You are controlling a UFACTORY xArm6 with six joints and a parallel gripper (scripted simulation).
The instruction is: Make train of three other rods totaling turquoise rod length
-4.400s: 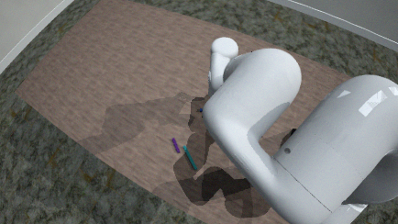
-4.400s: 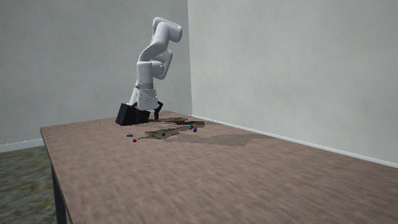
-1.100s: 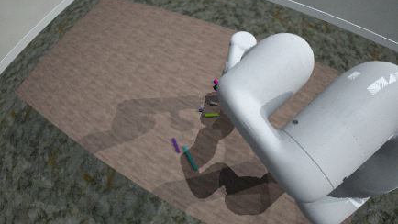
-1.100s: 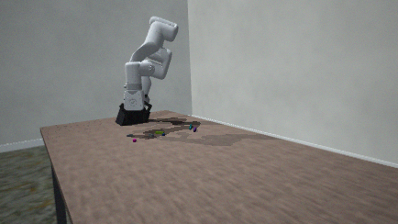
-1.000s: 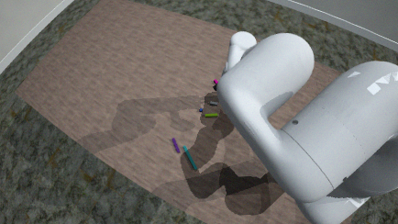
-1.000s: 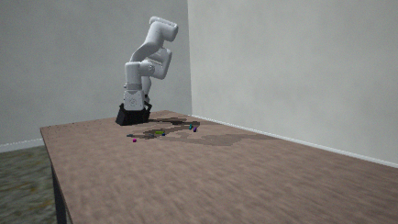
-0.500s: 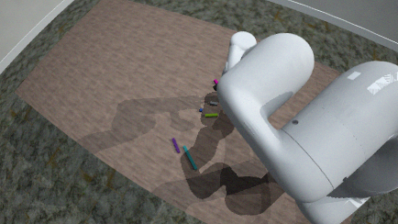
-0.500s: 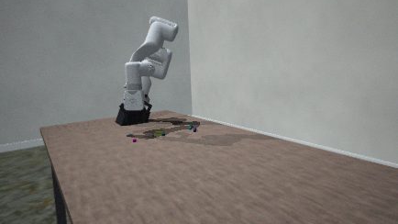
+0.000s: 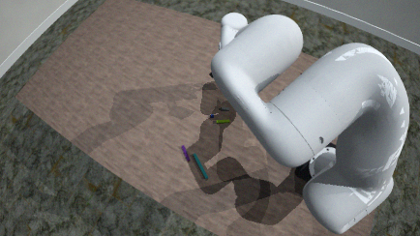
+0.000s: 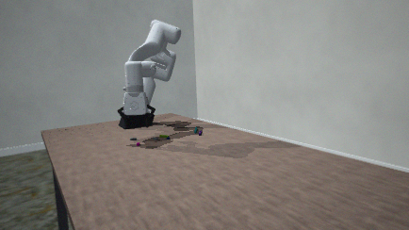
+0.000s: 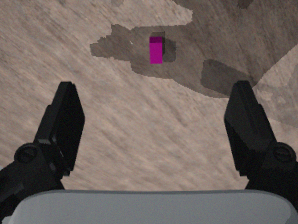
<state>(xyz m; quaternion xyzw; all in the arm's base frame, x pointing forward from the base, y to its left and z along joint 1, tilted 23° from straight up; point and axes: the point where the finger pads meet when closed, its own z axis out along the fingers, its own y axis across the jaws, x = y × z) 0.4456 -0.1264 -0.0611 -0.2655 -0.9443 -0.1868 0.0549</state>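
Observation:
In the wrist view my gripper (image 11: 154,99) is open and empty above the table. A short magenta rod (image 11: 156,50) lies flat in shadow ahead of the fingertips, midway between them. In the top view the turquoise rod (image 9: 200,165) lies next to the purple rod (image 9: 185,153) near the front of the table. The lime rod (image 9: 223,121), the tiny blue rod (image 9: 213,115) and a grey rod (image 9: 224,109) lie close together under the arm. The arm hides the gripper and the magenta rod there. In the exterior view the magenta rod (image 10: 138,144) lies left of most of the other rods.
The arm's base (image 10: 136,117) stands at the table's far edge. The arm's large white links (image 9: 310,118) lean over the rods and cast dark shadows on the brown table top. No rods touch one another end to end.

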